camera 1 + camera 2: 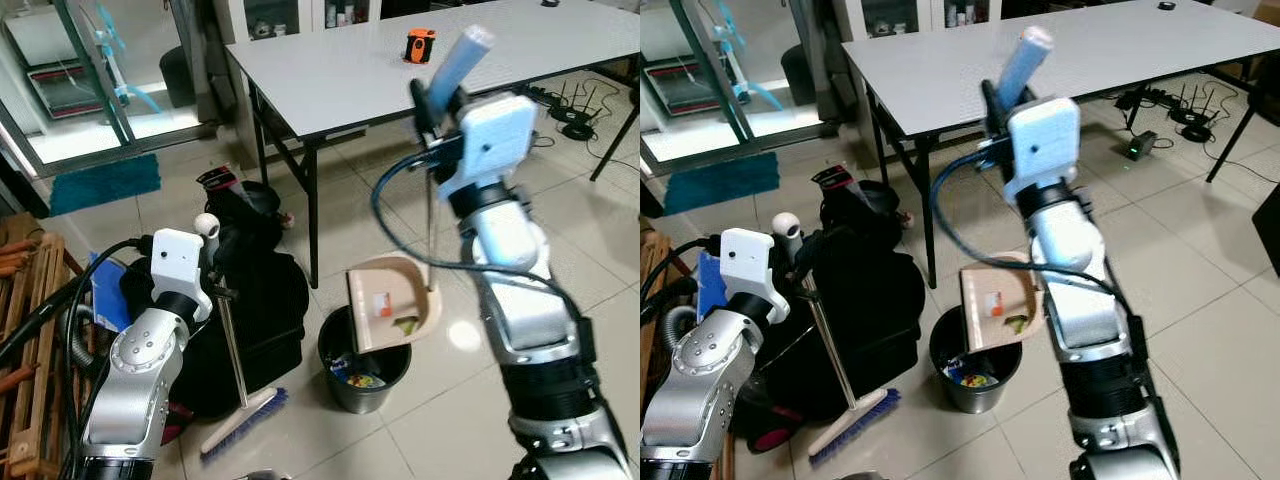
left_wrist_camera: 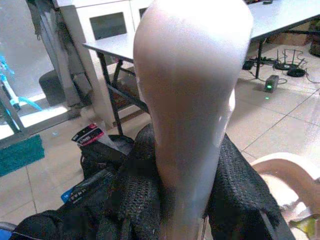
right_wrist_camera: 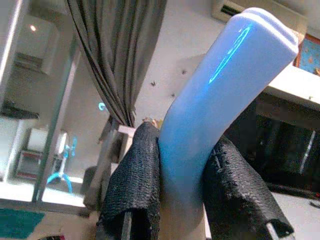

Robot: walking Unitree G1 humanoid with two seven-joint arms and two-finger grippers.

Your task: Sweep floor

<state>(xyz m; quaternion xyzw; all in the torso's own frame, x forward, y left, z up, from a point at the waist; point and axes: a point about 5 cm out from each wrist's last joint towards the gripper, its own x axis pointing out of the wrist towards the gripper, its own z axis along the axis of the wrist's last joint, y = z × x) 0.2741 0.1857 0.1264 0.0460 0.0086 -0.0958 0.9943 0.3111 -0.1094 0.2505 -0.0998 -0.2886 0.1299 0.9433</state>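
Dustpan (image 1: pixel 392 300) hangs tilted over the black bin (image 1: pixel 365 365), its pan just above the rim with scraps lying in it; I read coloured litter already inside the bin; right gripper (image 1: pixel 432 100) is raised in front of the table (image 1: pixel 330 80) and clamped on the dustpan's pale blue handle (image 3: pixel 220 95), fingers (image 3: pixel 132 180) pressed to either side of it; left gripper (image 1: pixel 212 262) is closed around the broom's white handle top (image 2: pixel 190 100); broom (image 1: pixel 245 420) stands nearly upright, bristle head resting on the tile floor (image 1: pixel 560 230) beside a black bag (image 1: pixel 260 300); bristles look blue or purple, though the view is soft there; an orange object (image 1: pixel 419 45) sits on the table.
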